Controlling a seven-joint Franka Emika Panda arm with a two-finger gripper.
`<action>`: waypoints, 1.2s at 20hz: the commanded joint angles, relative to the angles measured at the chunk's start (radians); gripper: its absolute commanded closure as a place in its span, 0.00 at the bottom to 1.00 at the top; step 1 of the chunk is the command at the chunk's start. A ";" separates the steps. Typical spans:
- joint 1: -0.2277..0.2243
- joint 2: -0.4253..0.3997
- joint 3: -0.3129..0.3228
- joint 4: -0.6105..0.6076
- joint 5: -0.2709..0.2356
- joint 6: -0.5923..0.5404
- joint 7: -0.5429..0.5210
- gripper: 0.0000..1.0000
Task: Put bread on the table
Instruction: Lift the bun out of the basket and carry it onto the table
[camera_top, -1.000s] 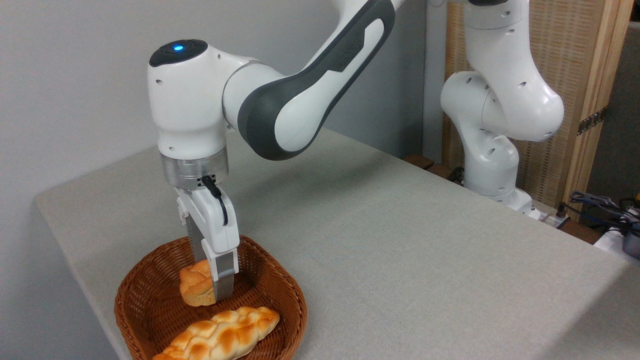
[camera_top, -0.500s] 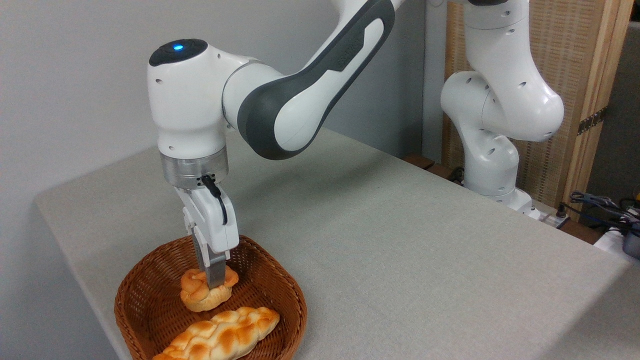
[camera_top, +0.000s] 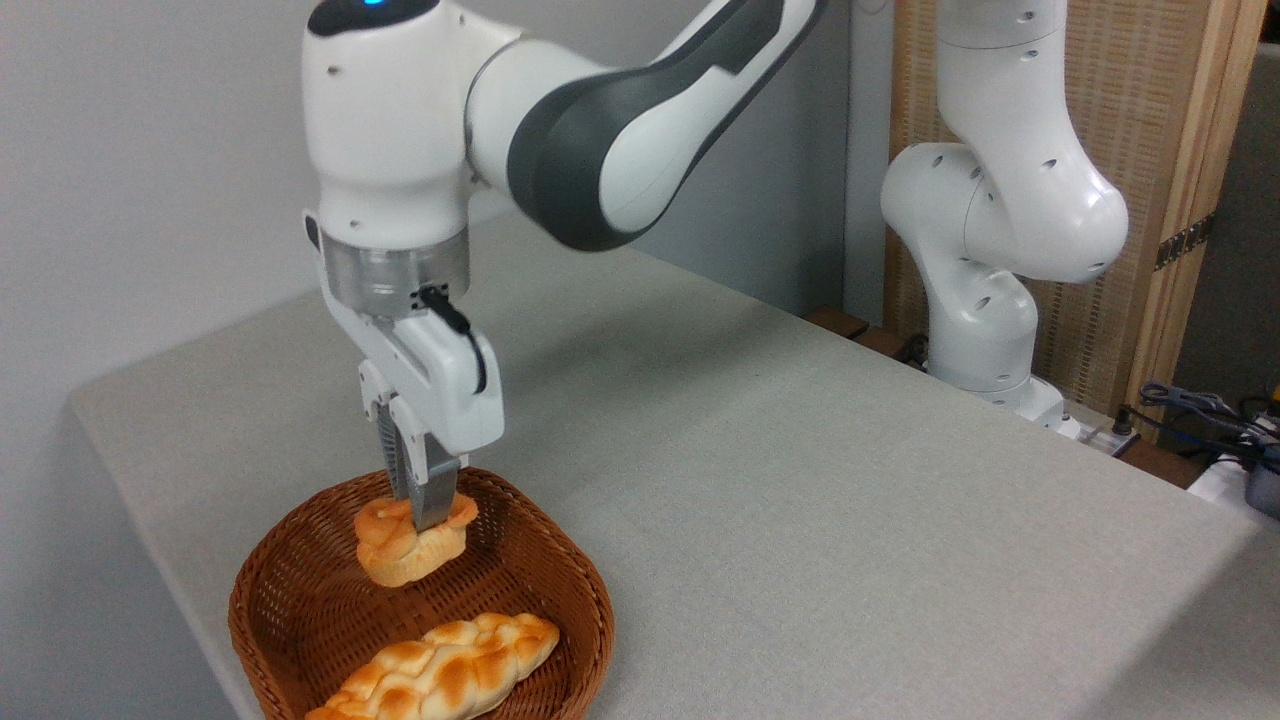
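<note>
Gripping the bread (camera_top: 410, 545) from above, your hand (camera_top: 424, 515) has its two fingers (camera_top: 432, 500) pressed close together on the knotted top of the bun, so the hand is clenched on it. You can see the bun hanging a little above the floor of the wicker basket (camera_top: 560, 570), its paler base clear of the weave and its golden-orange top pinched between the fingers. It sits tilted slightly, the right side a touch higher than the left.

Below and in front of it, your view shows a long braided loaf (camera_top: 445, 670) lying on the basket floor, running from lower left to upper right, apart from the bun and untouched by the hand. The basket itself stands near the front left corner of the table (camera_top: 800, 480), whose light grey-green cloth surface stretches away to the right and back.

Your arm (camera_top: 620, 120) comes in from the upper right, its wrist pointing straight down over the basket, with a black cable looping at the side of the hand. The arm's base (camera_top: 985, 300) stands at the far right edge of the table, in front of a woven wooden-framed screen (camera_top: 1150, 150). A few cables (camera_top: 1200, 410) lie at the right edge of the view. The bread is over the basket, not over bare table.
</note>
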 joint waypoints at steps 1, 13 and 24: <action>-0.003 -0.113 0.064 -0.017 -0.027 -0.122 0.060 0.85; -0.144 -0.225 0.037 -0.336 0.135 -0.261 0.125 0.33; -0.147 -0.215 0.027 -0.330 0.152 -0.207 0.021 0.00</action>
